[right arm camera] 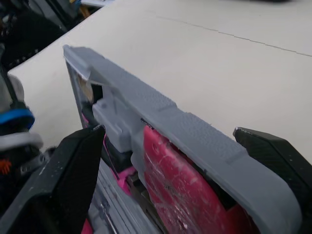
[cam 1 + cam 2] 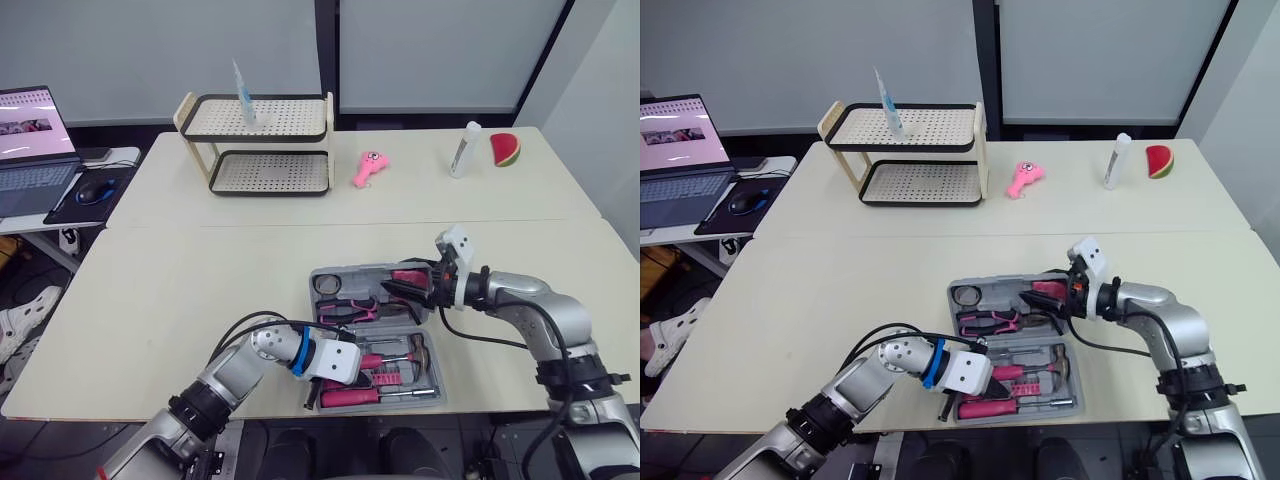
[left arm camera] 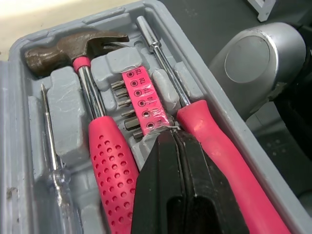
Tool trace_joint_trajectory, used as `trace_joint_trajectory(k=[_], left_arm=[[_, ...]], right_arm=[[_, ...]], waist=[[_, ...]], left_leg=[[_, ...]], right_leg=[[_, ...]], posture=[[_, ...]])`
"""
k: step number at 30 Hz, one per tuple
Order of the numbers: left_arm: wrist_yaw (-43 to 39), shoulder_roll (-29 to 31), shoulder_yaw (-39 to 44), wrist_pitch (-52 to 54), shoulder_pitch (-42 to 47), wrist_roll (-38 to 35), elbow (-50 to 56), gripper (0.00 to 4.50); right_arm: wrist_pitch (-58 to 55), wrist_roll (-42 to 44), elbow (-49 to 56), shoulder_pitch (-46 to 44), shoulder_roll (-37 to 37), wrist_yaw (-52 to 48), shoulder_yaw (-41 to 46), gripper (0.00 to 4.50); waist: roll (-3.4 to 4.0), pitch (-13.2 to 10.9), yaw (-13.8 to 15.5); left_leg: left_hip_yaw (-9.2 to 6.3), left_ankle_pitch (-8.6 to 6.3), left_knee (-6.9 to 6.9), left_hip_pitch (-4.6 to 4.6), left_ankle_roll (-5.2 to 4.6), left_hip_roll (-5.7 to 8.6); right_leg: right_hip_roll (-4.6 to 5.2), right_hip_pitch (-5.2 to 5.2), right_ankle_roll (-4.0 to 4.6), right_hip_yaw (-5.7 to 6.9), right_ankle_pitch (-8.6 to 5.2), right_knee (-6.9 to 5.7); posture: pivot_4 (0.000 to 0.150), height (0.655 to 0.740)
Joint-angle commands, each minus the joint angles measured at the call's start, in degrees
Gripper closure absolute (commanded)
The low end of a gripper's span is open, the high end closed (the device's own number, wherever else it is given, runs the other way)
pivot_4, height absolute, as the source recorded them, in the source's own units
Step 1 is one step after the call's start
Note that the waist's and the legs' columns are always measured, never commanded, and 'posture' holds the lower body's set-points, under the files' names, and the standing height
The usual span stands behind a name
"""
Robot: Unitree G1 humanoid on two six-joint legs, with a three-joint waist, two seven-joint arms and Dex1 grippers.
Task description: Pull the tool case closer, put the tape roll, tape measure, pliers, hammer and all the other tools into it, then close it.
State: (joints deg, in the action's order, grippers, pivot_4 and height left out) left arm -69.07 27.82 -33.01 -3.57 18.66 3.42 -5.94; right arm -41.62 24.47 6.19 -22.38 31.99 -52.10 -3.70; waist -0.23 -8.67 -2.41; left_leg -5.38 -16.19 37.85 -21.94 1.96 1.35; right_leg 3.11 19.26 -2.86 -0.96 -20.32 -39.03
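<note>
Tool case [image 2: 345,272], grey, lying open near the front edge of the table [image 2: 200,290], between the two arms. Front half packed with a hammer [image 3: 90,97], a strip of bits [image 3: 141,97], a pink-handled screwdriver [image 3: 214,146] and a thin clear-handled screwdriver [image 3: 53,170], each in its own slot. Back half holding pliers [image 2: 348,312] with pink grips and, in the left corner pocket, a tape roll [image 2: 326,284].

Left claw [image 3: 171,136] pinched shut, tips together at the end of the strip of bits, between the hammer handle and the pink screwdriver handle. Right claw [image 1: 168,130] spread wide, one finger on each side of the case's far right rim, with a pink object [image 1: 170,180] tucked just under that rim. Hard to tell whether either finger touches the rim.

Well behind, on the far table: a two-shelf rack [image 2: 255,145], a pink toy [image 2: 368,168], a white tube [image 2: 465,148] and a watermelon slice [image 2: 505,150].
</note>
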Motion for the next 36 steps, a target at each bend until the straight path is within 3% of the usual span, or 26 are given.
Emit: trace_joint_trajectory(k=[1,9,15,19,23,27,30,34,36], left_arm=[[-1.36,3.41,2.11,6.01,-2.75,-2.14,3.94,4.5],[-5.08,15.73,12.44,15.56,-8.82,-12.03,17.12,4.5],[-4.63,22.67,19.25,18.06,-14.87,-14.84,18.31,4.5],[-3.03,24.19,22.25,18.44,-17.83,-15.09,17.42,4.5],[-0.06,23.4,23.08,19.2,-19.17,-14.3,17.54,4.5],[4.09,20.29,21.03,20.48,-18.25,-12.37,18.35,4.5],[6.55,17.76,19.33,21.89,-16.76,-10.66,18.68,4.5],[8.78,15.44,16.58,21.94,-14.33,-7.43,17.02,4.5],[9.48,14.6,15.04,21.49,-12.95,-5.63,15.76,4.5]], right_arm=[[3.84,-1.12,6.38,1.71,3.1,-2.33,-1.19,0.02],[7.07,-3.4,17.79,7.48,10.99,-4.37,-2.17,0.02],[8.87,-4.21,29.75,18.58,25.49,-10.11,3.33,0.02],[14.32,-7.06,32.43,31.05,35.48,-17.19,11.85,0.02],[15.21,-7.15,32.97,38.65,38.21,-20.89,18.65,0.02],[17.16,-13.99,29.54,34.96,36.8,-14.48,11.74,0.02],[16.98,-19.33,27.09,31.57,35.44,-10.7,5.31,0.65],[16.73,-26.06,24.28,26.23,32.32,-7.65,-3.84,2.0],[16.33,-28.5,23.42,24.1,30.75,-7.45,-7.85,2.42]], waist=[[-0.01,-0.02,0.02],[-0.05,-0.47,0.54],[-0.05,-0.75,1.16],[-0.14,-0.82,1.42],[-0.19,-0.84,1.41],[-0.2,-0.85,0.99],[-0.25,-0.88,0.94],[-0.27,-0.89,0.92],[-0.27,-0.89,0.92]], left_leg=[[-0.06,0.0,0.0,-0.03,0.0,0.0],[-0.19,0.0,0.0,-0.12,0.0,0.03],[-0.22,0.0,0.01,-0.2,0.0,0.07],[-0.29,0.0,0.07,-0.36,0.0,0.1],[-0.29,0.0,0.07,-0.32,0.0,0.06],[-0.25,0.0,0.07,-0.29,0.0,0.03],[-0.25,0.0,0.07,-0.3,0.01,0.04],[-0.26,0.01,0.07,-0.36,0.01,0.06],[-0.26,0.01,0.09,-0.35,0.01,0.07]], right_leg=[[0.0,0.01,0.0,0.02,0.0,0.0],[0.03,0.05,0.0,0.0,0.0,0.02],[0.09,0.05,0.0,0.02,0.0,0.1],[0.13,0.07,0.0,0.06,0.0,0.1],[0.09,0.05,0.0,0.06,0.0,0.07],[0.07,0.04,0.0,0.02,0.0,0.06],[0.07,0.05,0.0,0.04,0.0,0.06],[0.07,0.08,0.0,0.04,0.0,0.07],[0.07,0.08,0.0,0.05,0.0,0.06]], posture=[[0.15,0.729],[0.15,0.729],[0.15,0.729],[0.15,0.729],[0.15,0.729],[0.15,0.729],[0.15,0.729],[0.15,0.729],[0.15,0.729]])
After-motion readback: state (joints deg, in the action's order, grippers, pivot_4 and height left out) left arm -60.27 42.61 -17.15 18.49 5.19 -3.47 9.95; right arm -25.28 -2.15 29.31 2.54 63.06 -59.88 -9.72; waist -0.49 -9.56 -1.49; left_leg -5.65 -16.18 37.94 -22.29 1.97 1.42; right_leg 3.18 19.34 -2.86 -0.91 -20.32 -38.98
